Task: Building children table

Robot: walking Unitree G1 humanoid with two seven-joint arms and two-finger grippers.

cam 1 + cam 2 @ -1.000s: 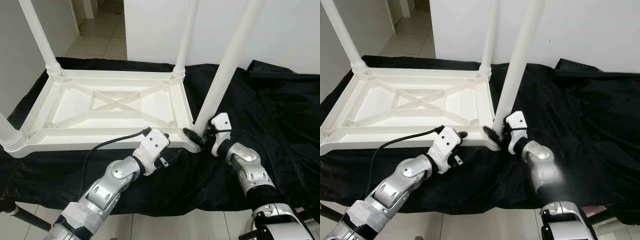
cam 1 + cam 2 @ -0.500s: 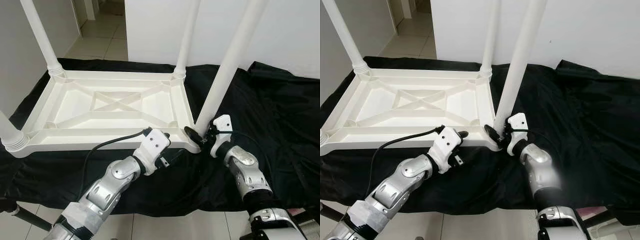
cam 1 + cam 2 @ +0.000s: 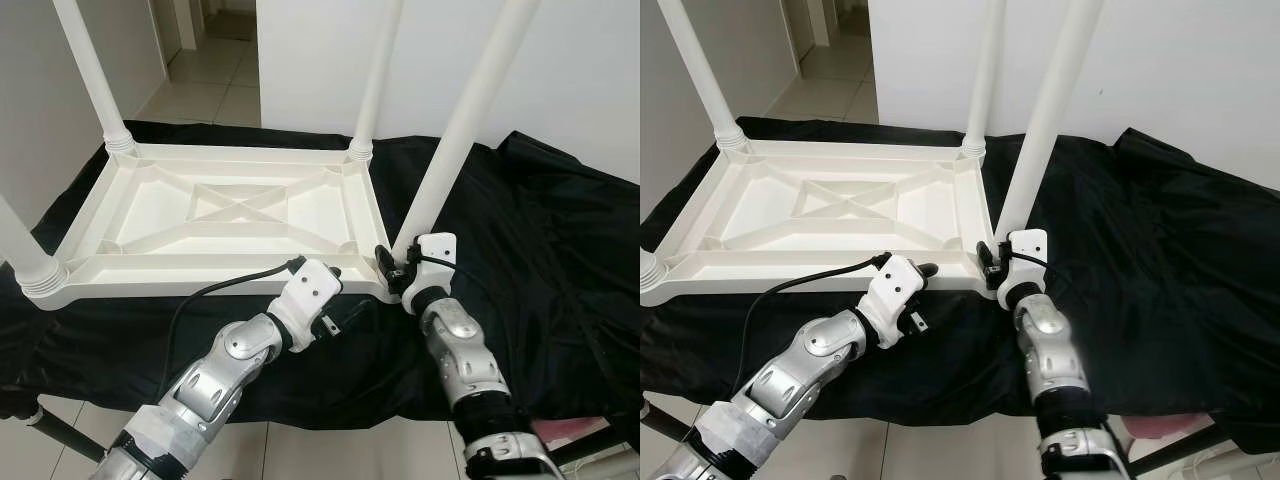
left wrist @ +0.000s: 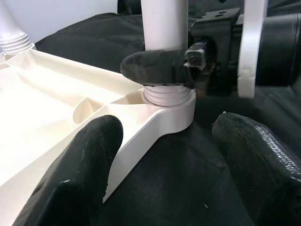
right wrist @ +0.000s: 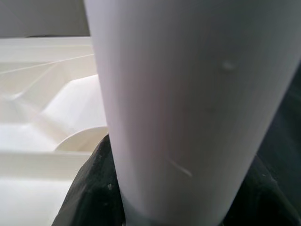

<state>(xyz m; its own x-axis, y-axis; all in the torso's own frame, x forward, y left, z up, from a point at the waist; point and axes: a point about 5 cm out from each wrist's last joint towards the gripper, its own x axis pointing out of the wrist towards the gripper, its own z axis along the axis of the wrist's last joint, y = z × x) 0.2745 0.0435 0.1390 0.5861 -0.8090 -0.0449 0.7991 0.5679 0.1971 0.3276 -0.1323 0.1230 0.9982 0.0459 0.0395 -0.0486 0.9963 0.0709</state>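
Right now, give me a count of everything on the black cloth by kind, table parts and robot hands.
Tabletop, upside down: 1
Table legs standing in corner sockets: 4
Robot hands: 2, left hand, right hand
Total: 7

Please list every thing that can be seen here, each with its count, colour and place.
Upside-down plastic table top: one, white, lying on the cloth.
Round plastic table legs: four, white, standing up at the table top's corners.
Cloth: one, black, spread under the table top.
Tiled floor: light, beyond the cloth and beneath its near edge.
Wall: white, behind.
Left hand: open, at the table top's near edge.
Right hand: shut on the near right leg's base.
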